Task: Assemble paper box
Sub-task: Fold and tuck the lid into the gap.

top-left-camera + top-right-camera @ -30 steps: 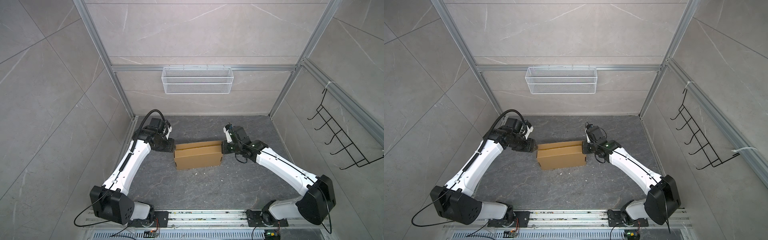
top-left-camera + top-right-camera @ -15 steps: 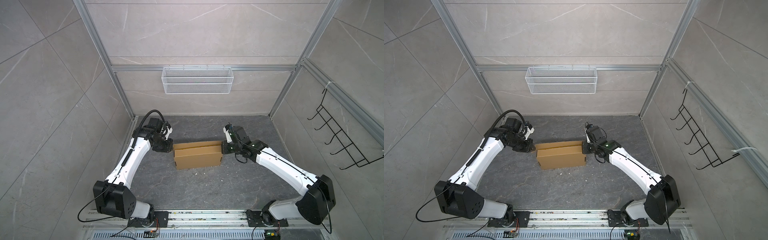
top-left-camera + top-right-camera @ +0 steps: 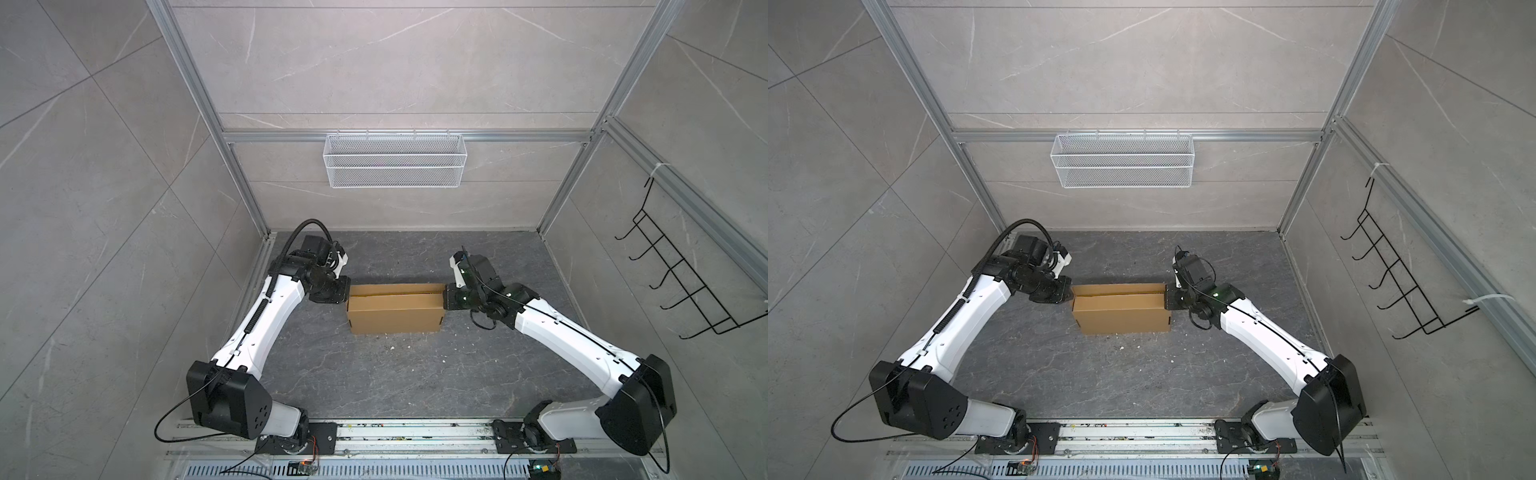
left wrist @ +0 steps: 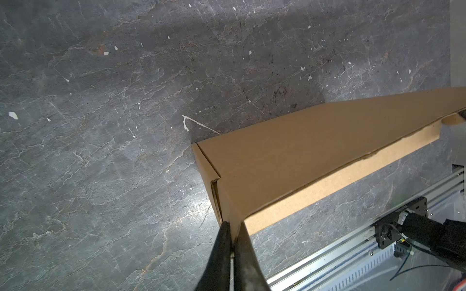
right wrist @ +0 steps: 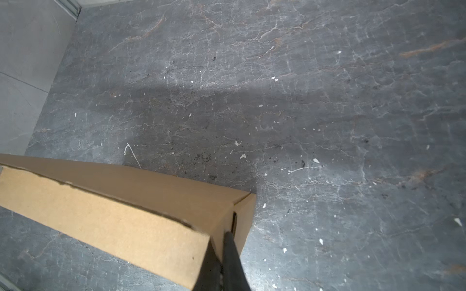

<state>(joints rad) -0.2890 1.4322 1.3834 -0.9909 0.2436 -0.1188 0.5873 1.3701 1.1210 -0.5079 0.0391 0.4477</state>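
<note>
Both top views: the paper box (image 3: 395, 318) is clamped endwise by left gripper (image 3: 346, 293) and right gripper (image 3: 445, 296). Tearing is risked by uneven pulls.

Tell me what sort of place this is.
Probably a robot test cell, not a real room: stone-look panels held in aluminium framing, left arm and right arm bolted to a floor rail, and one cardboard box on the dark slab floor.

Both top views look steeply down from high above the base rail (image 3: 415, 432) toward the back wall (image 3: 395, 83). They are far off and share the whole table (image 3: 395, 374) and the paper box (image 3: 395, 318). The wrist cameras sit close behind the left pincer (image 4: 233, 226) and the right pincer (image 5: 222, 241), facing opposite box ends.
</note>
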